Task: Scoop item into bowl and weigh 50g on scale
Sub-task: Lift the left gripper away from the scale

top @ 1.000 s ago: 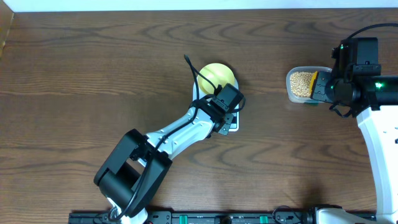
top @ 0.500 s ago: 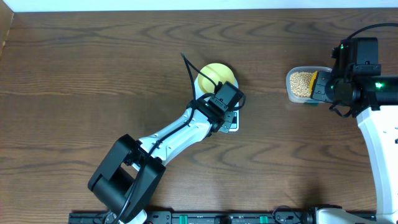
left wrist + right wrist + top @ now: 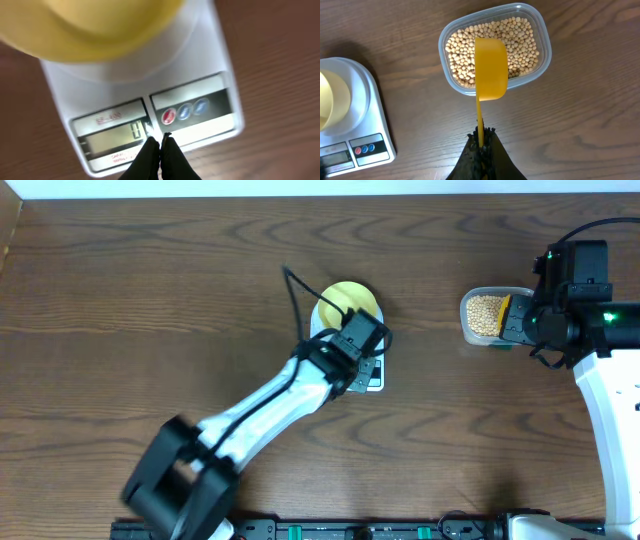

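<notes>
Left gripper: Your black fingers are pressed together with nothing between them. The tips are rising above the front edge of the scale, between its display and its red button. Judging by that spot, you closed them into one blunt point for poking a control.
White rectangular digital kitchen scale: It lies flat on the brown wooden table, with its front panel towards your left arm.
Grey LCD display: It seems to read a single zero, which suggests the scale is already zeroed with the bowl on board.
Small round pale-yellow bowl: It sits on the scale's platform, behind the panel, so each scoop should register at once. No beans show in it on the overhead view.
Clear rectangular plastic tub: It stands well to the right of the scale, apart from it and within your right arm's reach.
Small round tan beans: All the visible ones lie in that tub to the right of the scale.
Yellow handled measuring scoop: It is poised over the tub, right of the scale, cup forward. Whether it touches the beans you cannot tell.
Right gripper: It pinches the end of the scoop's thin handle, giving you reach for digging.
Progress: Weighing has likely not begun.
</notes>
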You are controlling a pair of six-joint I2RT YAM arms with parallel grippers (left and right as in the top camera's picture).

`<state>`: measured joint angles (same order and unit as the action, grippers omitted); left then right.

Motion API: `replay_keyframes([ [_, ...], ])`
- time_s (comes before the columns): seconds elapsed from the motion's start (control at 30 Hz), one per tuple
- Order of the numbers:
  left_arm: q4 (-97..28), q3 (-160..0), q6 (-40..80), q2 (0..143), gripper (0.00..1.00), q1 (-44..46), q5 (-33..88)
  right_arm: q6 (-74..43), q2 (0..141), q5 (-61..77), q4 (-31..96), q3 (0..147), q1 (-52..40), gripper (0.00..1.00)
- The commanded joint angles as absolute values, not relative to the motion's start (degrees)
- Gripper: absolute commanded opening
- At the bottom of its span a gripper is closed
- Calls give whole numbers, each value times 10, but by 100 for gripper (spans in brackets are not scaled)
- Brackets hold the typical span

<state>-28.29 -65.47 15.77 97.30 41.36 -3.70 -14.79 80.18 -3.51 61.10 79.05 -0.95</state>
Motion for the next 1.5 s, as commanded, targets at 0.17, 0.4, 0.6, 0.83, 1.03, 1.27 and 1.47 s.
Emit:
replay_keyframes([
  [0.17, -286, -656, 225, 792, 7, 381, -94, -141, 798, -44, 613, 802, -4, 1],
  [0.4, -336, -656, 258, 747, 7, 302, -166, -141, 798, -60, 606, 802, -4, 1],
  [0.6, -368, -656, 254, 774, 8, 215, -166, -160, 798, -143, 608, 802, -4, 1],
  [0.83, -388, -656, 252, 810, 7, 160, -165, -183, 798, -177, 599, 802, -4, 1],
  [1.03, -390, -656, 252, 812, 7, 159, -159, -187, 821, -171, 593, 801, -4, 1],
  [1.27, -406, -656, 252, 811, 7, 159, -140, -186, 863, -152, 583, 801, -4, 1],
  [1.47, -407, -656, 252, 811, 28, 159, -120, -180, 874, -140, 562, 801, -5, 1],
])
